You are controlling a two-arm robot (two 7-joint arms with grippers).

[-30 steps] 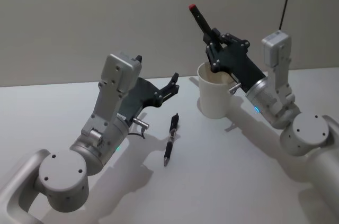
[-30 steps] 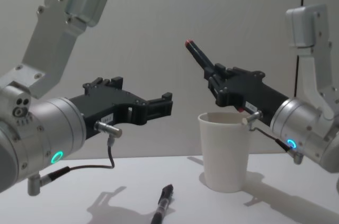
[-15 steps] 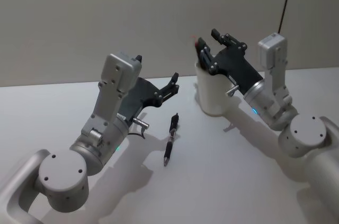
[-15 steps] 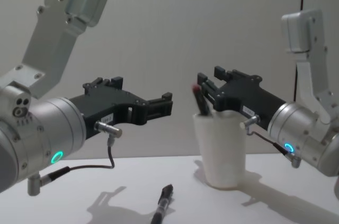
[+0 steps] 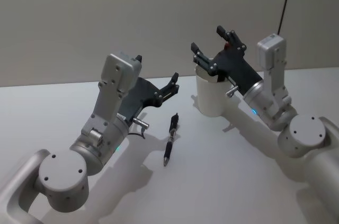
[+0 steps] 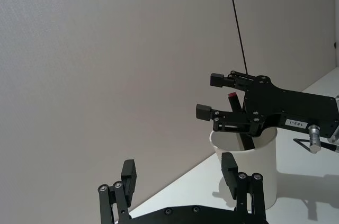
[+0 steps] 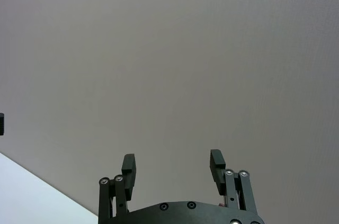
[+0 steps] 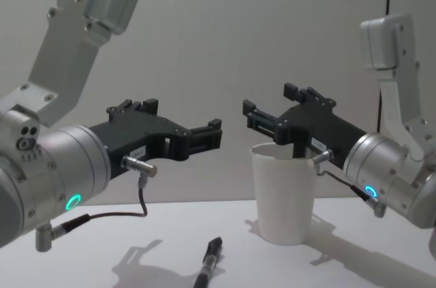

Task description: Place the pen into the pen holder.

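Pen holder [image 5: 211,97] near loose pen [image 5: 170,139]

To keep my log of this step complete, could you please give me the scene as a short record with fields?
pen holder: white paper cup, upright on the table
pen in holder: red-capped pen standing inside, leaning
pen on table: dark pen lying flat between the arms, apart from the cup
right tool: open, just above the cup's rim, holding nothing
left tool: open, raised above the table, left of the cup
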